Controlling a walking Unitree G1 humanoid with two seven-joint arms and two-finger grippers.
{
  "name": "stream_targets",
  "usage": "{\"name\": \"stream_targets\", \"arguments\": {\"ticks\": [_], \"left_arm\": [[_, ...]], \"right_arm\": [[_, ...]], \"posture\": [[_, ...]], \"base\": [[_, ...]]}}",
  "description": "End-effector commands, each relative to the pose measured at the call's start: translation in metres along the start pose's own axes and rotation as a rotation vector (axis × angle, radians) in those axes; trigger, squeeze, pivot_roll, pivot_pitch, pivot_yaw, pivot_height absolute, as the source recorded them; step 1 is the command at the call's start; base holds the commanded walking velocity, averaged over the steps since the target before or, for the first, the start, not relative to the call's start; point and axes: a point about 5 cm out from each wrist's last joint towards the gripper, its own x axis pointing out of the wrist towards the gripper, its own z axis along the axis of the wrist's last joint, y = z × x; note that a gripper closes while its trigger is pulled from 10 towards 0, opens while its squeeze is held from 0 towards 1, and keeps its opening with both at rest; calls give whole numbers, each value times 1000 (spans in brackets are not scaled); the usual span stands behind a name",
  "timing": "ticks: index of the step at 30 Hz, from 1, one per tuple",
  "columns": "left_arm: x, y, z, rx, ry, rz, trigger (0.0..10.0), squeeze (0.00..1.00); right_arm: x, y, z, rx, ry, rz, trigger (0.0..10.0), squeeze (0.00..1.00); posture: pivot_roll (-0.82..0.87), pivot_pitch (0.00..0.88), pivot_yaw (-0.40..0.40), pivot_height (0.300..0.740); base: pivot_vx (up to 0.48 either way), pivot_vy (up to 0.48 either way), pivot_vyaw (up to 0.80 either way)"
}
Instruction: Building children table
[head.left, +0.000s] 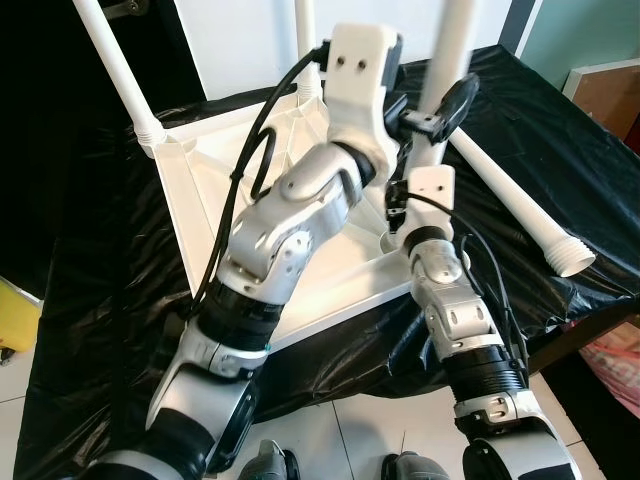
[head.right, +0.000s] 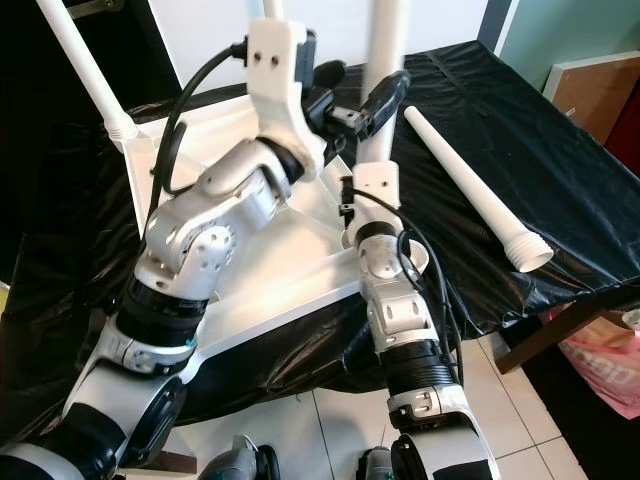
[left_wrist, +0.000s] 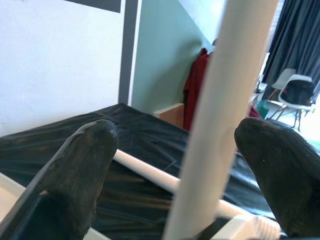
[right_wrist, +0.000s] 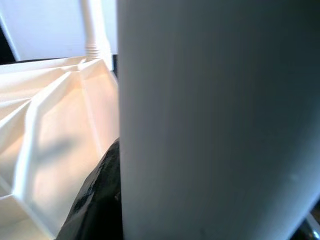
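With the white tabletop (head.left: 215, 190) lying upside down on the black-covered work surface (head.right: 540, 130), ribbed underside up, I judge the build about three quarters along. Two legs stand screwed into the far corners: the back-left leg (head.left: 115, 55) leans outward from its socket, and another upright leg (head.left: 305, 35) rises behind my left wrist. A third one, the near-right leg (head.left: 450, 45), stands in the corner socket closest to my right arm, and both arms are on it, so I take it as the one being seated or tightened.

One loose leg (head.right: 480, 195) lies flat on the black cover to the right of the tabletop, threaded end toward me, apart from both grippers. That one is left to fit, into the near-left corner as far as I can judge, then the table has to be flipped upright.

My left gripper (left_wrist: 177, 150) is up high on the near-right leg, jaws spread with the tube between them and gaps on both sides, so released, not clamping. My right gripper (head.left: 400, 215) sits low by the socket; in its wrist view the leg sits right up against the lens with one dark finger (right_wrist: 97, 200) against it, but I can't tell whether it is clenched or just resting there.
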Motion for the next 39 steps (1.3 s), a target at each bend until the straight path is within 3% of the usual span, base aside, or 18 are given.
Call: {"name": "stream_targets", "arguments": {"ticks": [1, 4, 14, 16, 23, 30, 39], "left_arm": [[-3, -9, 2, 24, -23, -85, 10000, 0], [-11, -7, -1, 45, -28, -83, 10000, 0], [-20, -4, -7, 73, -28, -70, 10000, 0], [-27, 0, -15, 99, -7, -53, 10000, 0], [-40, 9, -31, 144, 47, -16, 10000, 0], [-51, 11, -43, 178, 91, -18, 10000, 0], [-67, 3, -61, 219, 176, -114, 10000, 0]], "right_arm": [[-1, -1, 5, 27, -29, 5, 10000, 0], [-2, -14, 5, 31, -46, -8, 10000, 0], [-5, -30, 3, 47, -49, -13, 10000, 0], [-8, -36, 2, 43, -55, 0, 10000, 0], [-12, -40, 4, 66, -73, 47, 10000, 0], [-13, -42, 7, 11, -107, 65, 10000, 0], [-20, -42, 5, -35, -118, 112, 10000, 0]], "posture": [[-29, 82, 36, 740], [-32, 79, 34, 740], [-35, 75, 37, 740], [-36, 72, 40, 740], [-40, 68, 42, 740], [-43, 70, 41, 740], [-44, 79, 43, 740]], "base": [[0, 0, 0], [0, 0, 0], [0, 0, 0], [0, 0, 0], [0, 0, 0], [0, 0, 0], [0, 0, 0]]}}
